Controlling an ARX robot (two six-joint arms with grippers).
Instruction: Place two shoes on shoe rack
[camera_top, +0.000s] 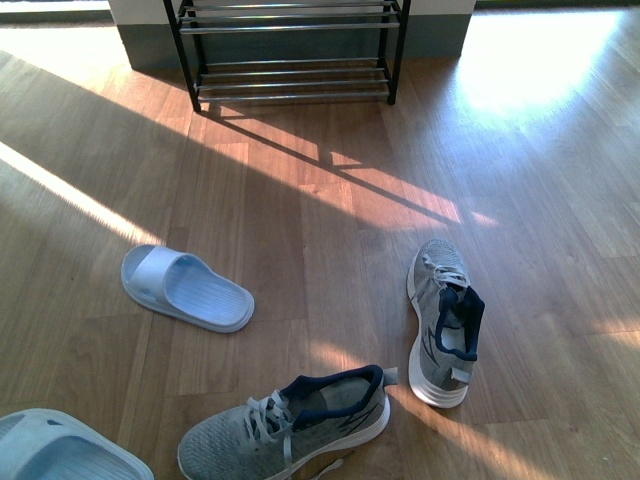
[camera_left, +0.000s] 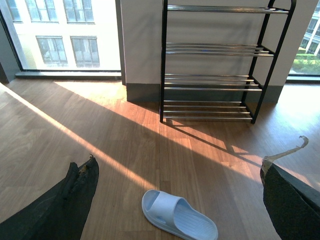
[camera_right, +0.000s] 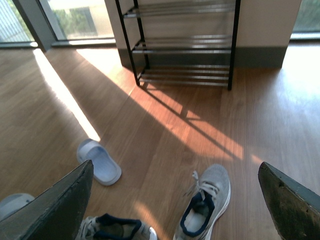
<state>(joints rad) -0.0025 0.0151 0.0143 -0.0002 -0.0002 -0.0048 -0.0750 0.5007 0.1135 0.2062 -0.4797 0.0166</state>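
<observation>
As they lie apart, grey knit sneakers (camera_top: 443, 320), white soles, navy lining

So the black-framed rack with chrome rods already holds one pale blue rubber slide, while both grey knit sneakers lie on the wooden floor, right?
Not quite. The black-framed rack with chrome rods holds no shoe, as the left wrist view shows. In the front view both pale blue rubber slides lie on the wooden floor, as do both grey knit sneakers.
</observation>
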